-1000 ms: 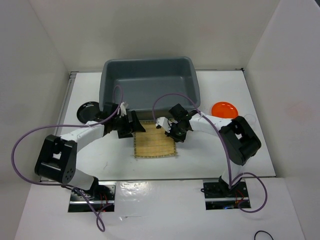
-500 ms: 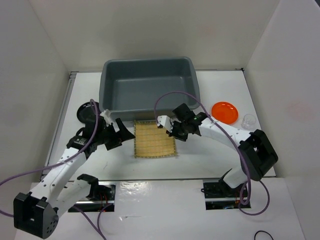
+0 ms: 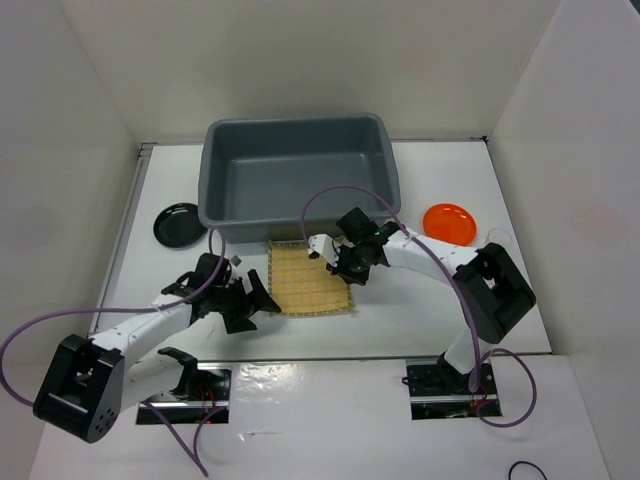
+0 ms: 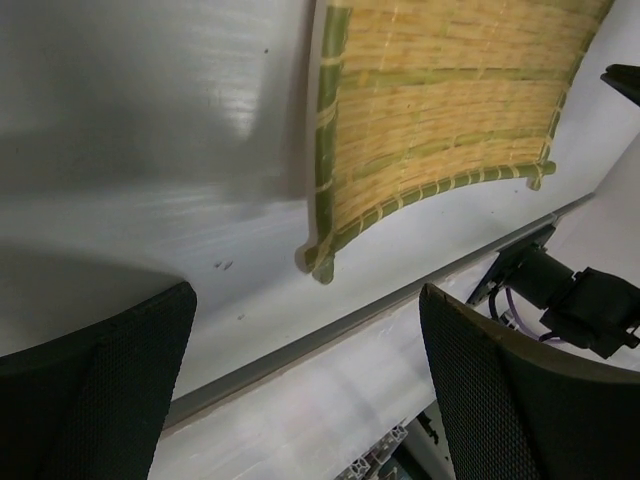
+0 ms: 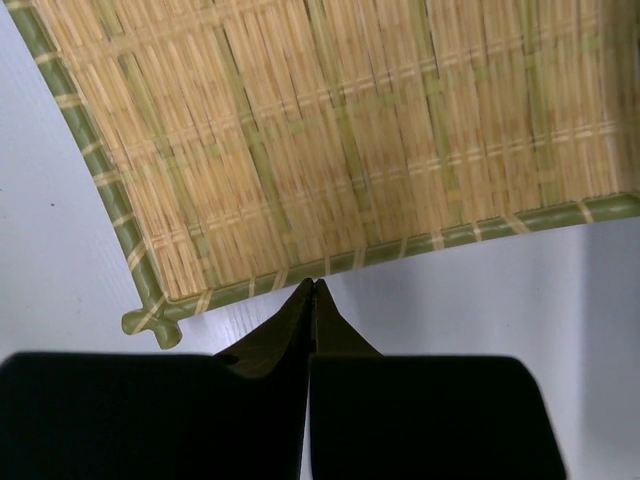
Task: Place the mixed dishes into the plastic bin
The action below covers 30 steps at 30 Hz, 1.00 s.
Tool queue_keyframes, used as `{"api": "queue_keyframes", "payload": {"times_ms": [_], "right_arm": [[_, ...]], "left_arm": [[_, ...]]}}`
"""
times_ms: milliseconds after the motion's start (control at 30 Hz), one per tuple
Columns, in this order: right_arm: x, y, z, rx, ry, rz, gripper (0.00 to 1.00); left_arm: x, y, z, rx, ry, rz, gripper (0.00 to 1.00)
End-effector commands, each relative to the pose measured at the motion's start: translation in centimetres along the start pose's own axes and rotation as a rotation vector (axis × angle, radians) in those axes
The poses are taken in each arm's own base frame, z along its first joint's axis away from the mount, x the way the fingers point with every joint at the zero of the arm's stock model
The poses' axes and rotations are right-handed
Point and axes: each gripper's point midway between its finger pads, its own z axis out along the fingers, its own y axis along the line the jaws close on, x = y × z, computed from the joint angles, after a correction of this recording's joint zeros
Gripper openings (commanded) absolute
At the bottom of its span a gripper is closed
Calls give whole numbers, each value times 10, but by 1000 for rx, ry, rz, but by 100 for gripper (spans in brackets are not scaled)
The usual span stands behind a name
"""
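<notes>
The tan woven bamboo mat (image 3: 308, 280) lies flat in front of the grey plastic bin (image 3: 295, 170). My left gripper (image 3: 255, 305) is open, low over the table off the mat's near left corner; the left wrist view shows the mat (image 4: 440, 120) ahead and nothing between the fingers (image 4: 520, 400). My right gripper (image 3: 343, 268) is shut and empty, its tips (image 5: 314, 285) at the mat's green edge (image 5: 330, 140). The black bowl (image 3: 178, 222) sits left of the bin. The orange plate (image 3: 449, 220) sits to the right. A clear glass cup (image 3: 497, 237) peeks out behind the right arm.
The bin holds nothing that shows. White walls close in the table on the left, right and back. The table's near edge (image 4: 330, 335) and the arm mounts lie just behind the left gripper. Purple cables loop off both arms.
The left arm has swung back from the bin's front wall toward the table's near edge, ending by the mat's near left corner, still open. The right gripper shifted slightly left.
</notes>
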Motion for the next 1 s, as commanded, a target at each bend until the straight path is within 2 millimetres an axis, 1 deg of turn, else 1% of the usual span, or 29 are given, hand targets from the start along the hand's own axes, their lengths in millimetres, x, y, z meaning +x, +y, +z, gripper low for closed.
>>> {"api": "queue_keyframes", "payload": {"times_ms": [0,33,100,133,167,233,267,300,333,500,533,600,633,667,700,733,800,833,867,933,967], "right_arm": [[-23,-2,-5,-3,-58,-15,0],[-22,4,-1,-26,-50,-18,0],[-22,5,-1,-27,-50,-18,0],[-22,5,-1,-27,-50,-18,0],[-25,9,0,-41,-56,-27,0],[-25,9,0,-41,-56,-27,0],[-21,14,5,-56,-40,-29,0],[-19,15,7,-62,-32,-26,0],[-21,18,8,-67,-32,-36,0],[1,20,32,-85,49,-41,0],[3,21,34,-91,57,-38,0],[9,21,39,-94,79,-33,0],[9,21,39,-95,78,-42,0],[13,23,40,-100,87,-39,0],[12,25,41,-105,86,-58,0],[18,27,42,-104,103,-55,0],[19,25,41,-96,109,-56,0],[23,27,42,-102,117,-62,0],[23,27,42,-102,117,-62,0],[23,27,42,-102,117,-62,0],[24,26,42,-95,122,-63,0]], "left_arm": [[-10,-18,5,70,-17,30,98],[-12,-16,8,58,-8,32,98],[-17,-20,12,67,-16,49,98],[-18,-18,15,58,-9,42,98],[-20,-20,16,59,-9,43,98],[-21,-20,17,61,-11,55,98],[-22,-21,17,68,-17,60,98],[-24,-23,18,76,-24,66,98],[-24,-23,18,76,-25,66,98],[-26,-25,19,90,-36,75,98],[-28,-32,17,119,-47,92,98],[-27,-33,17,134,-43,98,98],[-29,-38,17,160,-49,112,98],[-31,-40,17,168,-56,118,98],[-31,-40,18,168,-56,118,98],[-32,-43,20,183,-53,124,98],[-31,-44,24,197,-30,125,98],[-33,-48,26,219,-35,138,98],[-31,-46,30,221,-12,141,96],[-34,-52,34,243,-12,169,86],[-33,-52,38,244,7,164,80]]}}
